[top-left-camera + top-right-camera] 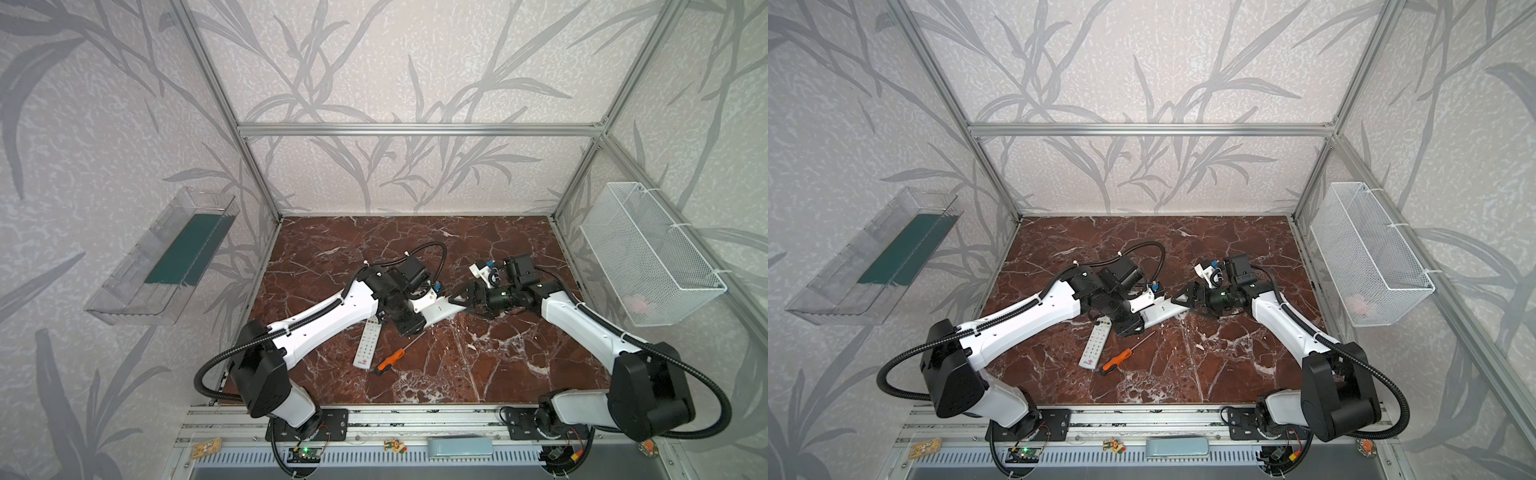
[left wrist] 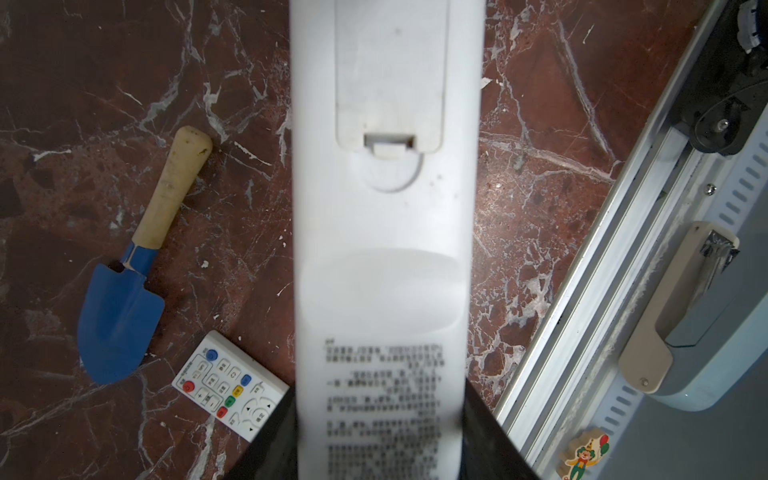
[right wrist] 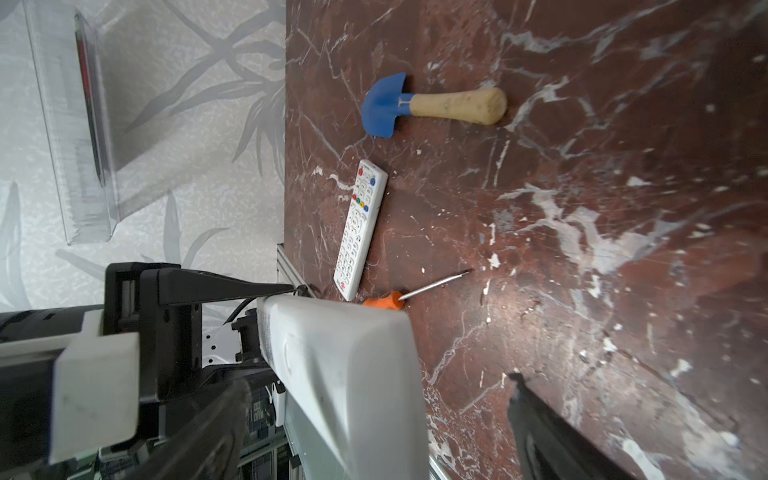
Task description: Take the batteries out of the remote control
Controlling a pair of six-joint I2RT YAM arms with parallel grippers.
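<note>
Your left pincer [image 1: 422,321] pinches a long white plastic remote control [image 2: 382,232] by its printed end; its rectangular battery cover [image 2: 390,75] sits closed, so you cannot see the batteries. Your right pincer [image 1: 460,303] stands spread around the remote's free end. Near the left pincer lie 1 smaller white keypad remote [image 1: 365,347] and 1 orange-handled screwdriver [image 1: 390,359].

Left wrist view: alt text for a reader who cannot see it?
The left gripper holds a white remote, back up, battery cover shut. On the marble table below lie a blue trowel and a second remote, buttons up.
</note>
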